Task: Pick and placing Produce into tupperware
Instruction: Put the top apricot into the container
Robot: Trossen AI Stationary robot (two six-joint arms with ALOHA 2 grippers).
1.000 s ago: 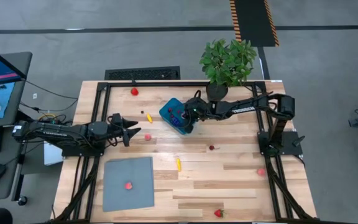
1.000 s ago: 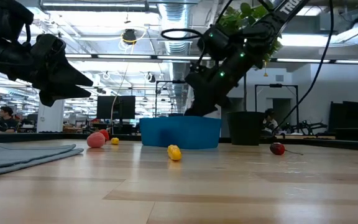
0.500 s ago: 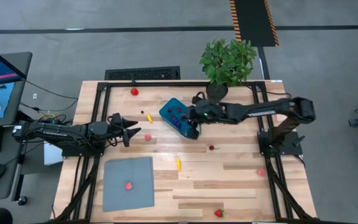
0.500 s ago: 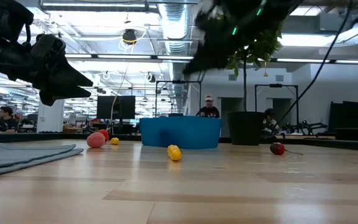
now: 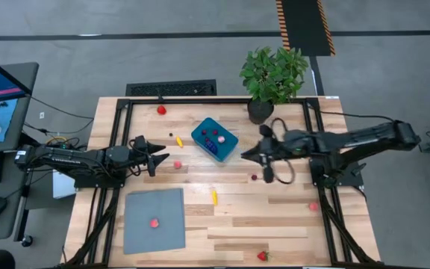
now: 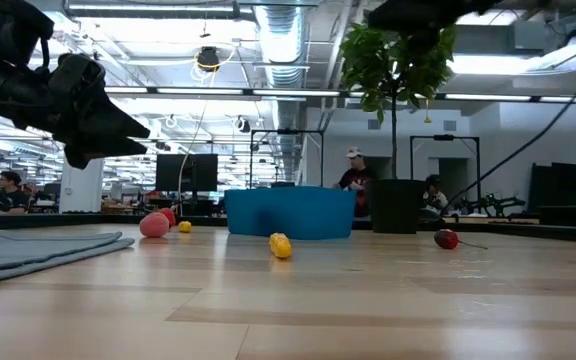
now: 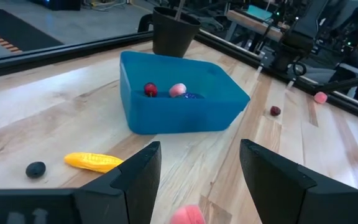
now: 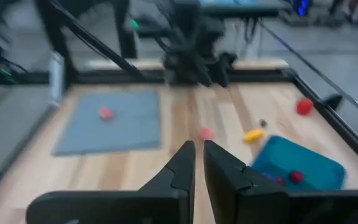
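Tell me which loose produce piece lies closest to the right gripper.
The dark red piece on the bare wood, just beside the right gripper. The other loose pieces all lie farther off, like the yellow one.

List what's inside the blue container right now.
The blue container holds at least two dark red pieces, a pink piece and something dark purple beside them. The near wall covers part of its floor in the left wrist view, so anything lower down there cannot be seen.
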